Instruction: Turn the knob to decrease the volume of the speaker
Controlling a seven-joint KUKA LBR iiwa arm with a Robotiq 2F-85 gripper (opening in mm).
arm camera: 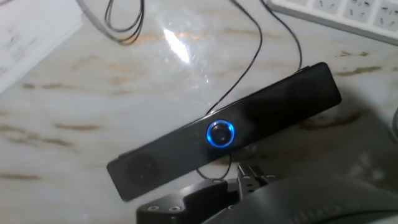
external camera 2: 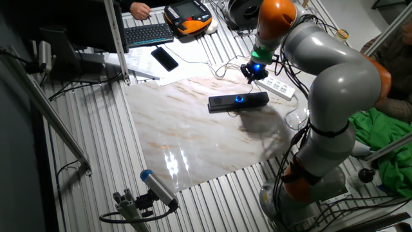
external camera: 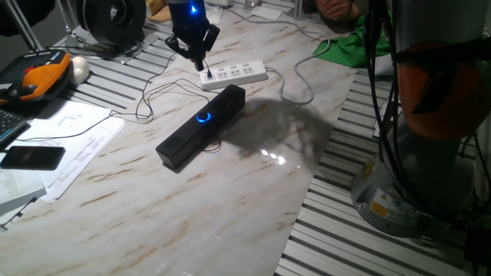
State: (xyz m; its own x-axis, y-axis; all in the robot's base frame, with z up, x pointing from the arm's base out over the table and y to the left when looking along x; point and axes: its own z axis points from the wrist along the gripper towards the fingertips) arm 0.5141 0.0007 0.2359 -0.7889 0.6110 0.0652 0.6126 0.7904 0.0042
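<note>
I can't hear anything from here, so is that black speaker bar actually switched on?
On, it seems: the knob midway along the speaker glows with a blue ring in all three views. Whether sound is playing cannot be told.

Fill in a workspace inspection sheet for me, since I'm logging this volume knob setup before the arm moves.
Surface: marble-look tabletop, glare patch near the middle.
Job's things: black speaker lies flat and diagonal; its knob glows blue, untouched.
Clutter: white power strip behind the speaker; papers and a black phone at the table edge.
Hand: hand hangs in the air above the power strip end, apart from the speaker; shut.
Cables: thin black cable loops behind the speaker.
Surroundings: keyboard, orange pendant, green cloth.
</note>
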